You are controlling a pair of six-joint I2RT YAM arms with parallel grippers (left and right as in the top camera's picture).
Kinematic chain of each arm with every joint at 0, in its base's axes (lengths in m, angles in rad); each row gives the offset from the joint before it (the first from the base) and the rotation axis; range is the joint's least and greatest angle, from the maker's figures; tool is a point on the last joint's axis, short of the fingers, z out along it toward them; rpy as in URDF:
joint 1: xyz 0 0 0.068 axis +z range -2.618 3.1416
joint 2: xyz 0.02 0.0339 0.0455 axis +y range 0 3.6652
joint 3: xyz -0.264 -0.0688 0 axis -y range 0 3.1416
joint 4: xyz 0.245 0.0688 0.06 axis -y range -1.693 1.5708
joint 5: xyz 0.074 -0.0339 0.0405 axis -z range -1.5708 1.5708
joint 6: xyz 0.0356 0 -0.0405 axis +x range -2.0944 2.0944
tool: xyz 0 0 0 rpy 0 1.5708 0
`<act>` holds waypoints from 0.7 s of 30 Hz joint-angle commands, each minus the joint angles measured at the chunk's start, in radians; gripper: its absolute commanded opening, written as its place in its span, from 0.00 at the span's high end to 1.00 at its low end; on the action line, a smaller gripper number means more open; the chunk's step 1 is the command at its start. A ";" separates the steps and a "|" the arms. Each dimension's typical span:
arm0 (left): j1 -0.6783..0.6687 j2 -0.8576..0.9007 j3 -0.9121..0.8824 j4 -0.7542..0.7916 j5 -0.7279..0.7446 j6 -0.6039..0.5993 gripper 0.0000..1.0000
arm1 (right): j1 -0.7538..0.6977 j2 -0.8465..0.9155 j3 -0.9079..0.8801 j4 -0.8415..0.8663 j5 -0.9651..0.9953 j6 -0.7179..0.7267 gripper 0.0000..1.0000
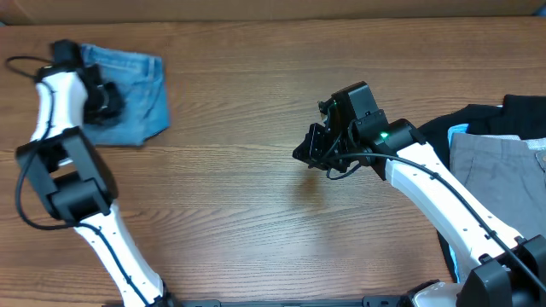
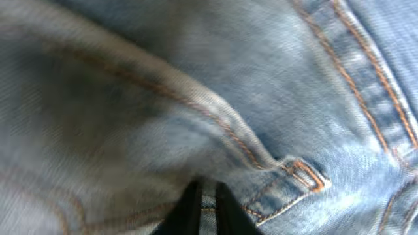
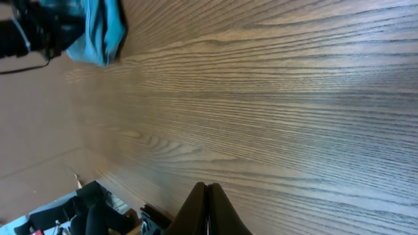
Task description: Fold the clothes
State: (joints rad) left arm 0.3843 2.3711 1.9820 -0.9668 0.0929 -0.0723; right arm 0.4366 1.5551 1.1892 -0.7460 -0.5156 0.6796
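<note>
The light-blue jeans (image 1: 141, 89) lie folded into a small bundle at the far left of the table. They fill the left wrist view (image 2: 274, 85), where orange seams and a belt loop show. They also show far off in the right wrist view (image 3: 101, 29). My left gripper (image 1: 107, 101) is down on the bundle's left part. Its fingers (image 2: 208, 212) are nearly together with a strip of denim between them. My right gripper (image 1: 305, 153) hangs over bare wood at mid-table, and its fingers (image 3: 208, 209) are shut and empty.
Grey trousers (image 1: 499, 166) lie on a black garment (image 1: 520, 115) at the right edge of the table. A black cable (image 1: 21, 64) loops by the left arm at the far left. The wooden table (image 1: 256, 213) spans the whole view.
</note>
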 commanded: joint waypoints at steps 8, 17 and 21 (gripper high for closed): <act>0.027 0.039 0.369 -0.079 -0.003 0.047 0.90 | 0.000 -0.011 0.010 0.011 0.011 0.003 0.96; 0.028 0.108 0.272 0.056 -0.241 -0.059 0.83 | 0.000 -0.011 0.010 0.005 0.010 0.002 0.96; 0.029 0.182 0.257 0.063 -0.255 -0.062 0.36 | 0.000 -0.011 0.010 0.000 0.010 0.002 0.96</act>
State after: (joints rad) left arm 0.4122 2.4748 2.2665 -0.9054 -0.0998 -0.1093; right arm 0.4366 1.5551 1.1892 -0.7490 -0.5159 0.6807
